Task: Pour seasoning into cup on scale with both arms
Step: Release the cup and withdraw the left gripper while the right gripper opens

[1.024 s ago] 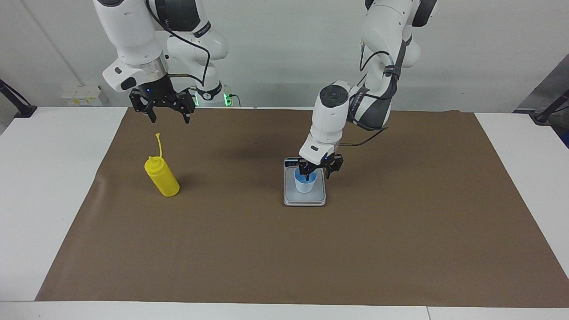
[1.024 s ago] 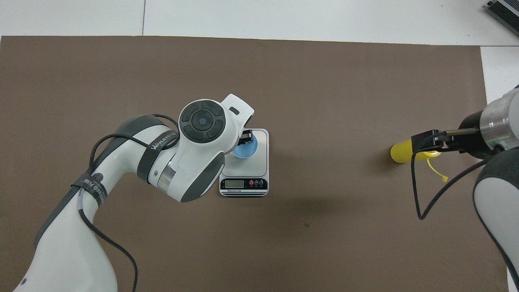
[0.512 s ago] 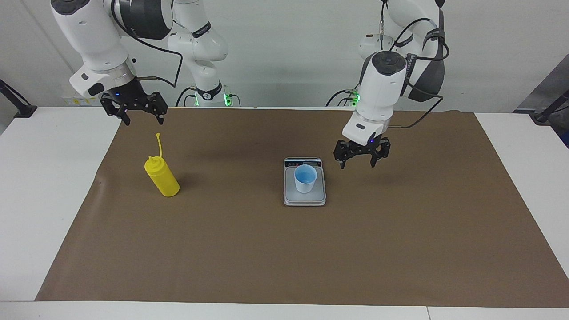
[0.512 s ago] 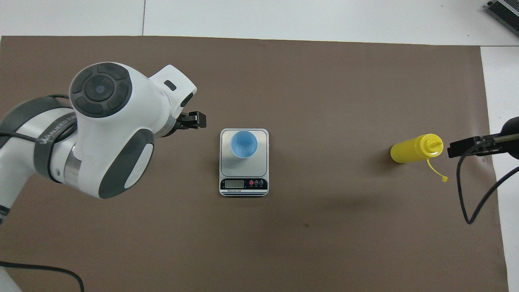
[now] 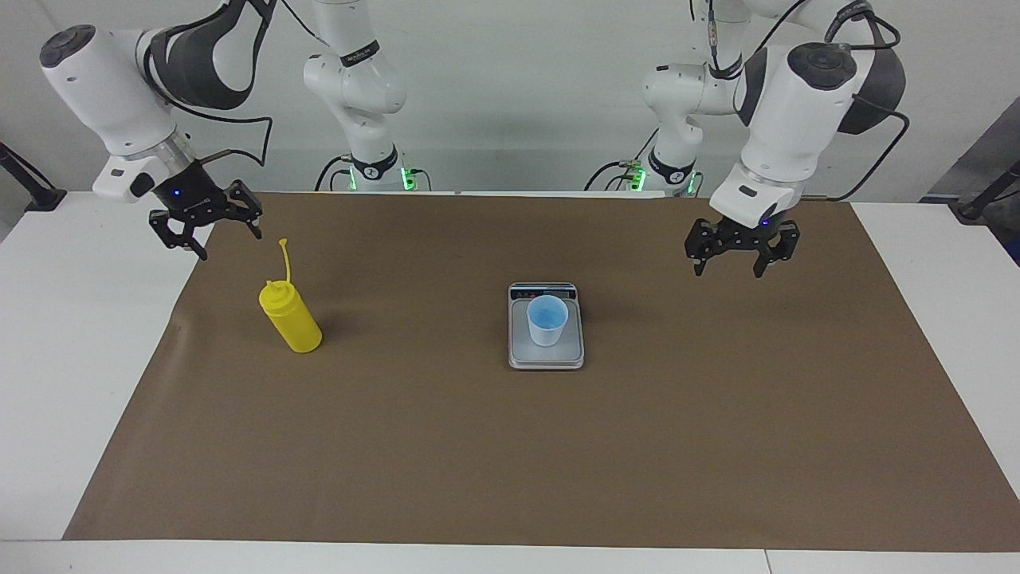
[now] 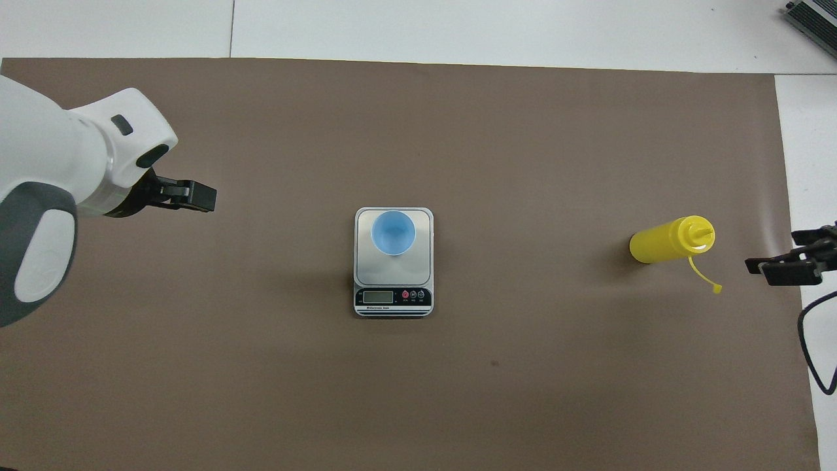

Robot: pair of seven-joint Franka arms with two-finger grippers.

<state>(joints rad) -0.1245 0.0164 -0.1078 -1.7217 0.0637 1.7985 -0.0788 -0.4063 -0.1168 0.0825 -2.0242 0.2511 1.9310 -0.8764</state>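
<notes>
The yellow seasoning bottle (image 5: pixel 292 322) stands upright on the brown mat toward the right arm's end of the table, its cap strap sticking up; it also shows in the overhead view (image 6: pixel 667 241). The light blue cup (image 5: pixel 547 319) (image 6: pixel 393 231) stands upright on the scale (image 5: pixel 546 356) (image 6: pixel 392 276) at the table's middle, the display end nearer to the robots. My right gripper (image 5: pixel 230 245) (image 6: pixel 788 268) hangs open and empty over the mat's edge beside the bottle. My left gripper (image 5: pixel 728 273) (image 6: pixel 196 195) hangs open and empty over the mat, well to the side of the scale.
A brown mat (image 5: pixel 510 446) covers most of the white table (image 5: pixel 72 335). A grey device's corner (image 6: pixel 814 16) shows at the table's far corner toward the right arm's end.
My left gripper has let go of the cup on the scale, risen and swung toward the left arm's end. My right gripper has drawn away from above the bottle toward the right arm's end.
</notes>
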